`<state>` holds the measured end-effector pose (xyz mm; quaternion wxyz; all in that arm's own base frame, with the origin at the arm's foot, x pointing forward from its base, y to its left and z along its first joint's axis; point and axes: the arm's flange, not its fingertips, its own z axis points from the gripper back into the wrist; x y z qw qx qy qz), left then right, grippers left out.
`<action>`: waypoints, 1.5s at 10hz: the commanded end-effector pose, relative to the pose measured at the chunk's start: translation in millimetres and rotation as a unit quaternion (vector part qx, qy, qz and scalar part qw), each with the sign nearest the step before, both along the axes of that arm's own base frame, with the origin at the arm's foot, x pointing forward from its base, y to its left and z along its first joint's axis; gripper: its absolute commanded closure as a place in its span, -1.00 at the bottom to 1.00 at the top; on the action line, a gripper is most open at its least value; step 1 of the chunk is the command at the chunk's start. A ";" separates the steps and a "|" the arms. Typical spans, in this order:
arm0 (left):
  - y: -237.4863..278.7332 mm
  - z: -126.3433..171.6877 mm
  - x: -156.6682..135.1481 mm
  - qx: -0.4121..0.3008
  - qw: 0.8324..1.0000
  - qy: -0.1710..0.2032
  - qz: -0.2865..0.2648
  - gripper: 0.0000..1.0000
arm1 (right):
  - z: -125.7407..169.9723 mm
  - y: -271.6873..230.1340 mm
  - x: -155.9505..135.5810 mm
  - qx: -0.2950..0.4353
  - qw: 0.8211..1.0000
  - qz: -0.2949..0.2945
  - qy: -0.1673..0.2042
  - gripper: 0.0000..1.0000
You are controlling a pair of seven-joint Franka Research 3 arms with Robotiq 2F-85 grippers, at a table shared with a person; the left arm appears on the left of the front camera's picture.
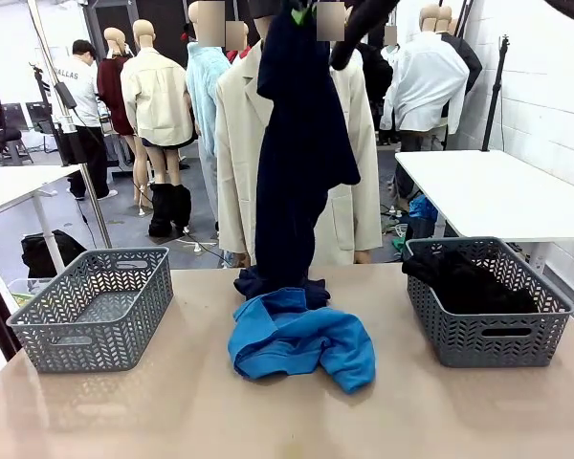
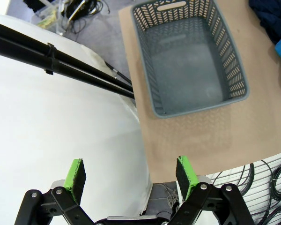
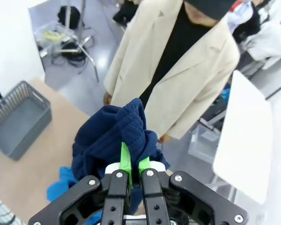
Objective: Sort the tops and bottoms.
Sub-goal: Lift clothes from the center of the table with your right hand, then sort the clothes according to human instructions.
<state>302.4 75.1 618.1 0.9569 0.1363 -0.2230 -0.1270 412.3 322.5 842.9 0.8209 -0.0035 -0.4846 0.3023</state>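
R gripper (image 3: 133,161) was clamped shut on navy trousers (image 1: 301,143), hung vertically over table (image 1: 172,402) centre, hem by blue top (image 1: 301,344). Right basket (image 1: 488,349) was seen rightwards, nearer that gripper. L gripper (image 2: 131,176) was seen wide open, empty.

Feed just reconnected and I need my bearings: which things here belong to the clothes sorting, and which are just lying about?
Job: navy trousers hanging from the shut right gripper; blue sweatshirt on the table; black clothes in the right basket; empty left basket.
Lying about: beige jacket on the person; white side table; black bag on the floor.
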 end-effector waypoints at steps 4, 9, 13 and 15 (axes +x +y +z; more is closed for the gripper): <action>2.0 -1.6 1.5 0.002 1.000 -0.006 0.005 -1.00 | 53.3 26.8 -9.0 0.031 0.999 -0.027 -0.026 1.00; 2.0 -1.6 1.5 0.002 1.000 -0.006 0.005 -1.00 | 48.5 15.1 -14.0 0.028 0.999 -0.015 -0.027 1.00; 2.0 -1.6 1.5 0.002 1.000 -0.006 0.005 -1.00 | 48.5 15.1 -14.0 0.028 0.999 -0.015 -0.027 1.00; 2.0 -1.6 1.5 0.002 1.000 -0.006 0.005 -1.00 | 48.5 15.1 -14.0 0.028 0.999 -0.015 -0.027 1.00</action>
